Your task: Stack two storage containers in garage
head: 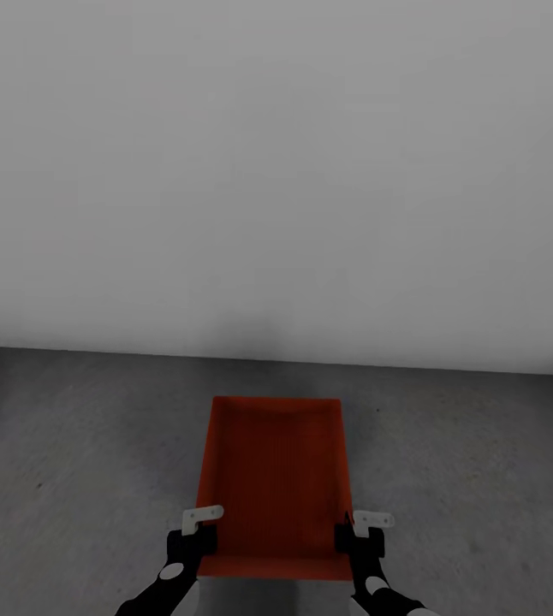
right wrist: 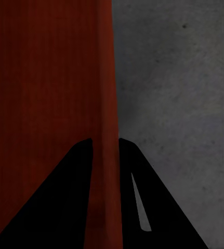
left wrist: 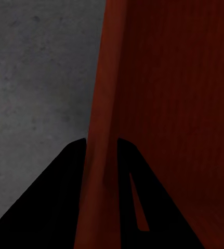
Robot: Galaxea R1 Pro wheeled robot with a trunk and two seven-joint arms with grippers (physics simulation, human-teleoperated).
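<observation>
Matt, finely ribbed orange-red plastic container (head: 272, 479); rough, mottled grey concrete floor (head: 71, 445); smooth, matt pale wall (head: 276, 171).

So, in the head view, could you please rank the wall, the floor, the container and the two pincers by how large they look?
1. Wall
2. Floor
3. Container
4. Left pincer and right pincer: they look alike, so unranked.

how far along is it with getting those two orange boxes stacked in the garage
Done: the robot stands on the grey concrete floor facing a pale wall, so it looks to have reached the garage. In hand: one storage container is gripped on both side walls by the left gripper and right gripper; whether it rests on the floor is unclear. Left: release it, then bring the second container and stack it.
</observation>
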